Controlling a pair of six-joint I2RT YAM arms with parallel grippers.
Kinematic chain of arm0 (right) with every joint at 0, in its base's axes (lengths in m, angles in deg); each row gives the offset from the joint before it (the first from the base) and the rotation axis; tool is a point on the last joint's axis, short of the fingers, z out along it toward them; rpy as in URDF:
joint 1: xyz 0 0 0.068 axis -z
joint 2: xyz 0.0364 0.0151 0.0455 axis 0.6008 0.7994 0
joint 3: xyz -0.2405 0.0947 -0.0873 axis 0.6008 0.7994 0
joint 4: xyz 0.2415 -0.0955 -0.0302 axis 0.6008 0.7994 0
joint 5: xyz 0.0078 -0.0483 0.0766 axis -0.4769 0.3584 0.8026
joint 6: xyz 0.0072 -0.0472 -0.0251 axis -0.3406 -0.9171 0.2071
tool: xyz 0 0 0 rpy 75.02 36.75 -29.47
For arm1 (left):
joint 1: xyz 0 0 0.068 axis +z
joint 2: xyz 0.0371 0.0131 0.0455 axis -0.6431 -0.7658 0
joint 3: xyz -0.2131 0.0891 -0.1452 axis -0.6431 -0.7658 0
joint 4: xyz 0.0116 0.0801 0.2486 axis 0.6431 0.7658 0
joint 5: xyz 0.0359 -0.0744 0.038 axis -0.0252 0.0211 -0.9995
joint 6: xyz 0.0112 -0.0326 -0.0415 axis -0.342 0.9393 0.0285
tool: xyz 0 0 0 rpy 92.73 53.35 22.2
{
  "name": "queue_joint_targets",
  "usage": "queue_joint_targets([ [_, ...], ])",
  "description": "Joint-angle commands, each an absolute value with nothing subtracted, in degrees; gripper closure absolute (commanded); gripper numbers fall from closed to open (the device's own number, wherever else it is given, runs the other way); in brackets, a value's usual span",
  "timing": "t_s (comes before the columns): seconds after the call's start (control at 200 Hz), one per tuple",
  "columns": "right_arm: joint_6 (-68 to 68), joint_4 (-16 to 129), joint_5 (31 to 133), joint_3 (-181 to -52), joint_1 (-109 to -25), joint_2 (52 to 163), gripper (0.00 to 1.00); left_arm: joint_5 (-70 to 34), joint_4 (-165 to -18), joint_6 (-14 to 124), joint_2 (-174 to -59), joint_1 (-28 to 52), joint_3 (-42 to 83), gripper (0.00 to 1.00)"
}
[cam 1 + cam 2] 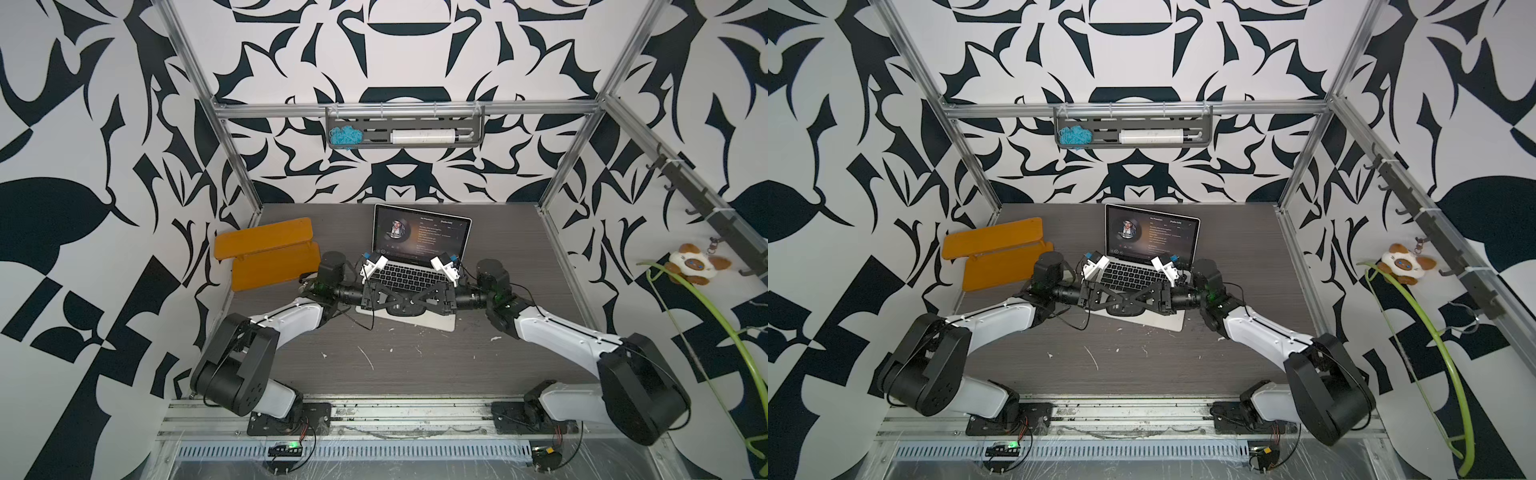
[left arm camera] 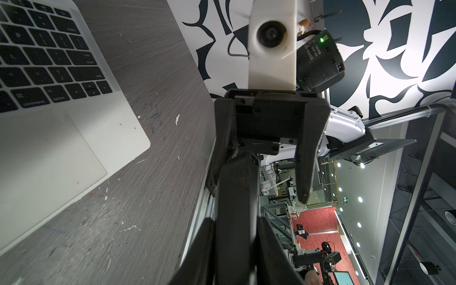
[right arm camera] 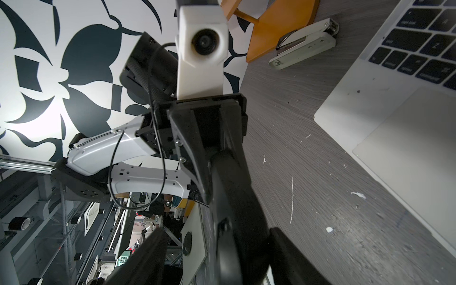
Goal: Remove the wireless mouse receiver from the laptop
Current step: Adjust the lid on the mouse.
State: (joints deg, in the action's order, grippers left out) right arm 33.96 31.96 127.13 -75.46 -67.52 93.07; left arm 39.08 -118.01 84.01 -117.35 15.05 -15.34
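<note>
Black plastic fingers of the left gripper [image 2: 234,222] are clamping one end of a black oval computer mouse [image 2: 234,177], both fingers pressing on its sides. The right gripper [image 3: 217,229] is standing spread around the opposite end. One finger is lying against the mouse and its partner is sitting clear, so this gripper is holding nothing.

Both grippers are meeting nose to nose over the front of the slim silver laptop [image 1: 428,322]. The laptop is sitting lid-up at mid-table on the grey wood-grain table [image 1: 415,365], its screen facing the arms. The wireless mouse receiver is not showing clearly in any view, so its place cannot be told.

Writing:
- Laptop keys appear to be reading "command" and "option" in both wrist views.
- "caps lock" and "Z" are also showing in the right wrist view.
- Screen text beside the round portrait is too small to read.
- White lettering on a black motor housing [image 2: 318,56] is illegible.

Count:
- Two arms, two grippers, one laptop and one mouse.
- One white stapler [image 3: 303,44], lying just beside two flat orange plastic panels [image 1: 266,249] left of the laptop.
- One grey rack [image 1: 376,124] on the back rail, carrying one blue yarn tangle [image 1: 344,137] and one white cylinder [image 1: 424,136].
- One brown-and-white plush toy [image 1: 692,264], hanging at the right wall.
</note>
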Motion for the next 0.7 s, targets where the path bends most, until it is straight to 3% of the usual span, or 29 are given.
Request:
queue_joint_targets([
  [0.0,29.5,36.4,131.0,-76.3,-67.6,91.0,0.33,40.6,-117.5,83.0,-117.4,15.4,-14.5,1.00],
  [0.405,27.2,37.9,132.4,-78.4,-68.6,95.6,0.46,40.9,-117.7,83.3,-117.6,15.2,-14.6,1.00],
  [0.585,28.3,35.9,131.5,-78.8,-69.0,97.5,0.62,41.1,-117.8,83.3,-117.4,15.1,-14.7,1.00],
  [0.695,29.5,34.1,131.1,-78.3,-69.0,98.1,0.63,41.2,-117.9,83.3,-117.6,15.0,-14.7,1.00],
])
